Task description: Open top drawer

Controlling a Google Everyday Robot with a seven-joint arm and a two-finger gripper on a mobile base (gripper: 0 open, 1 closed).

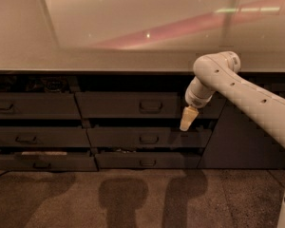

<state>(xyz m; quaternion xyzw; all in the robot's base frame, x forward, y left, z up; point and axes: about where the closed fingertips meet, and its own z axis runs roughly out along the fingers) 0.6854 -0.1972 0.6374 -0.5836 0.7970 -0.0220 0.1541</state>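
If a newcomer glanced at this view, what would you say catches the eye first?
The white arm reaching in from the right stands out most. Its gripper points down in front of the right end of the top drawer, to the right of the handle. Above, a pink streak of light crosses the pale counter.

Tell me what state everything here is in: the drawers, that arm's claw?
Top drawer: handle untouched; dark gap above its front, so possibly slightly out, unsure.
Gripper: pointing down, by the top drawer's right end, off the handle.
Bottom left drawer: ajar, something pale showing inside.
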